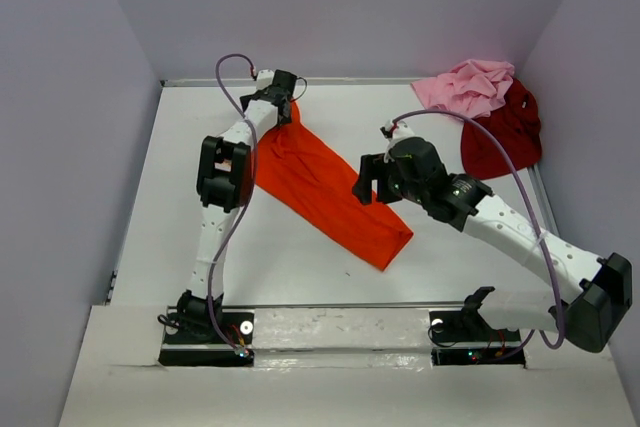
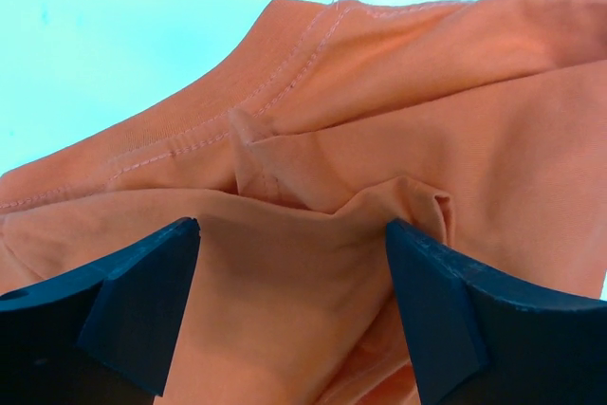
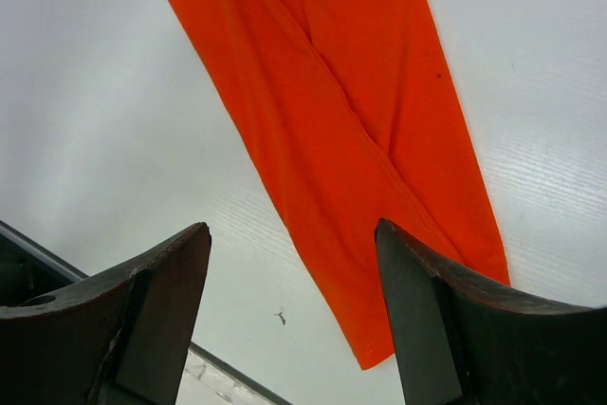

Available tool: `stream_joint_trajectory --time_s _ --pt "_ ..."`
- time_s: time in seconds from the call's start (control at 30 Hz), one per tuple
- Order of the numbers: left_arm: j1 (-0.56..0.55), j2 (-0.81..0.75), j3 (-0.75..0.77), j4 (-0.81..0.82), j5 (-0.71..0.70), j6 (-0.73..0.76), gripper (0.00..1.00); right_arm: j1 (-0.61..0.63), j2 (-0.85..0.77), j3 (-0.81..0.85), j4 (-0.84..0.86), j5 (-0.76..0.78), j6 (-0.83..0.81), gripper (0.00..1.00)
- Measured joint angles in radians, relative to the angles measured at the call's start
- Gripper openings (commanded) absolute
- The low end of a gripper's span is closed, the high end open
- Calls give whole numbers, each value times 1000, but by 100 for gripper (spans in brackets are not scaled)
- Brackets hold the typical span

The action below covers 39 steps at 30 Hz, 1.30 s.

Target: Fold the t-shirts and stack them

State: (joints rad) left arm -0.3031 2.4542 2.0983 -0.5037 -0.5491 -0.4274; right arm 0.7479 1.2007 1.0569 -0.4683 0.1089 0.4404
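1 orange t-shirt [image 1: 330, 187], far end hid by L gripper [image 1: 279, 105].

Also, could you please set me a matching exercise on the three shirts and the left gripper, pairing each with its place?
1. orange shirt
2. pink shirt
3. red shirt
4. left gripper

A. bunched in the far right corner
B. open at the orange shirt's far end
C. long diagonal strip in the middle
D. by the right edge, nearer than the pink one

Pairs: 1-C, 2-A, 3-D, 4-B
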Motion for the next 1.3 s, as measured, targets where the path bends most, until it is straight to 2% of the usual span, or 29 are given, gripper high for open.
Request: stream_joint_trajectory --time_s 0.23,0.3,0.37,0.53,0.73,0.87,1.03,1.17,1.3 --pt "-63 60 132 5 6 78 91 0 34 17 1 0 0 76" --pt "-79 103 224 7 43 89 91 0 42 17 0 0 0 76" --pt "-95 116 253 22 83 100 91 0 47 17 0 1 0 76" --pt "-131 116 247 44 132 129 91 0 72 17 1 11 -1 75" --pt "-151 55 108 106 117 154 92 0 116 9 6 19 -6 75" --pt "-146 -35 51 106 82 156 93 0 100 -58 23 21 21 74" --pt "-144 -313 -92 144 55 148 94 0 6 -231 24 14 85 74" --pt "-142 -520 -144 198 47 123 93 0 -74 -352 9 10 135 74" --pt "-142 -633 -215 238 46 103 94 0 -93 -432 19 3 167 74"
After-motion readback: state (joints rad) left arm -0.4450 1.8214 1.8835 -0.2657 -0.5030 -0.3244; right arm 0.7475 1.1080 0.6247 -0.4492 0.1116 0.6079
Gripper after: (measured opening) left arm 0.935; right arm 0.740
